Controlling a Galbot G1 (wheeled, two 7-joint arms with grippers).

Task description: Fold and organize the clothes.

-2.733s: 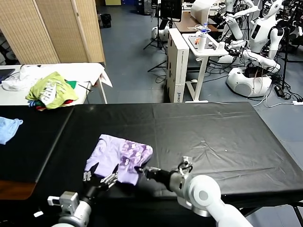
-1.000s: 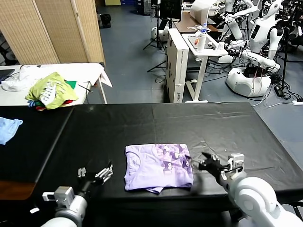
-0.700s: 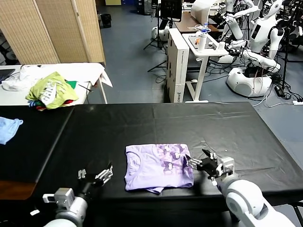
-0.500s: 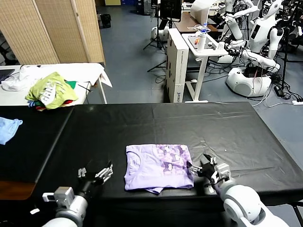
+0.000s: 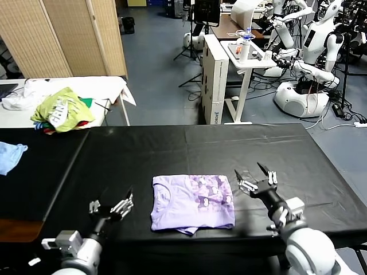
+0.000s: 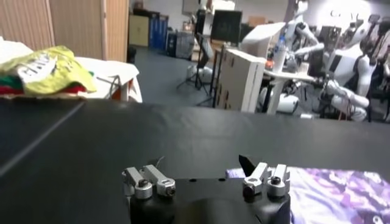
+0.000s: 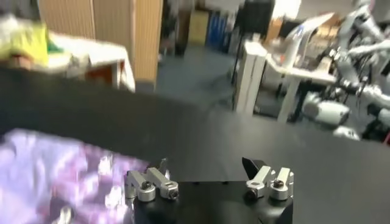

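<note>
- Lavender T-shirt [image 5: 192, 203], printed with small pale shapes, lies folded into a rough rectangle on the black tabletop [image 5: 241, 149], near its front edge and slightly left of centre.
- Folded edges: left, right and far sides run fairly straight; the near edge is uneven, with a small flap protruding near its middle.
- Right gripper [image 5: 256, 179] hovers just beside the shirt's right edge, jaws spread apart, holding nothing; no contact with the fabric is apparent.
- Left gripper [image 5: 110, 206] sits apart from the shirt's left edge, close to the tabletop's front edge, jaws likewise spread and empty.
- Open room: broad bare black surface extends behind the shirt and to its right; a seam or fold line crosses the covering on the left.
- Blue cloth [image 5: 10, 155] lies at the far left, cut off by the frame.
- White side table [image 5: 109, 86] behind carries a pile of yellow-green garments [image 5: 62, 109].
- Only one lavender shirt is visible; whether a second lies within the fold cannot be told.
- Right wrist view is blurred; the shirt shows only as a purple patch there.
</note>
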